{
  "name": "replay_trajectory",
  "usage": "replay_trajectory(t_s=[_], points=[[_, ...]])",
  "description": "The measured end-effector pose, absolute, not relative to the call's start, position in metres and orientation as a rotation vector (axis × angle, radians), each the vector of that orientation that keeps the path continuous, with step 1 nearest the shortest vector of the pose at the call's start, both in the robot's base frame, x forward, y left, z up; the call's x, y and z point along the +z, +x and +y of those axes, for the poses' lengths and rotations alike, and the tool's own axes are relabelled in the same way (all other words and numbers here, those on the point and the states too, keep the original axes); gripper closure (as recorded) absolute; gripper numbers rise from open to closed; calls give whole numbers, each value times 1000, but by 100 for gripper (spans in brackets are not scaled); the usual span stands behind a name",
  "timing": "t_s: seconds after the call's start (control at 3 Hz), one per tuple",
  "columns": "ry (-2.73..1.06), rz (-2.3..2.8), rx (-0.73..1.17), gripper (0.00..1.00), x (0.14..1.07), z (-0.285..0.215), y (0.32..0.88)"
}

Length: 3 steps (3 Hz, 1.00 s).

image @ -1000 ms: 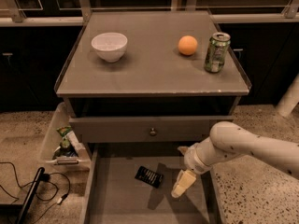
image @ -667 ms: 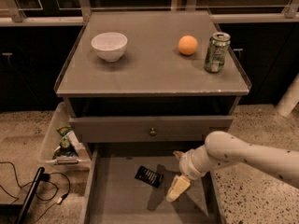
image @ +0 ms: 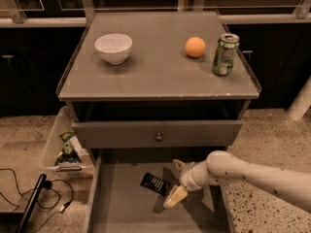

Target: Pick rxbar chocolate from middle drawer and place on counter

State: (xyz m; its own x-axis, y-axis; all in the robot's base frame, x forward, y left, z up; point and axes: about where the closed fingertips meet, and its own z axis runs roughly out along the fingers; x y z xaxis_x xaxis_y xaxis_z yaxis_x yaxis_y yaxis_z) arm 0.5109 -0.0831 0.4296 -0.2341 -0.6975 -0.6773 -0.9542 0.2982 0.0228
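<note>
The rxbar chocolate (image: 155, 183), a small flat black wrapper with pale print, lies on the floor of the open middle drawer (image: 121, 208). My gripper (image: 176, 181) is inside the drawer just right of the bar. Its jaws are open, one tan finger (image: 175, 197) low by the bar's right end and the other (image: 179, 165) above it. It holds nothing. The white arm reaches in from the right. The counter (image: 155, 79) is the glossy grey top above.
On the counter stand a white bowl (image: 113, 47), an orange (image: 195, 46) and a green soda can (image: 225, 54). A closed drawer front with a round knob (image: 159, 137) sits above the open drawer. A clear bin of items (image: 63, 152) and cables (image: 29, 198) lie at the left.
My gripper has moved left across the drawer, closing in on the right end of the bar. The bar has not moved.
</note>
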Motion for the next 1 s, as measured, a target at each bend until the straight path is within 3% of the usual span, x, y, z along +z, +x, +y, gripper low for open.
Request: replay_trajectory(t_s=[1.0], points=[[-1390, 1921, 769, 0, 353, -54, 538]])
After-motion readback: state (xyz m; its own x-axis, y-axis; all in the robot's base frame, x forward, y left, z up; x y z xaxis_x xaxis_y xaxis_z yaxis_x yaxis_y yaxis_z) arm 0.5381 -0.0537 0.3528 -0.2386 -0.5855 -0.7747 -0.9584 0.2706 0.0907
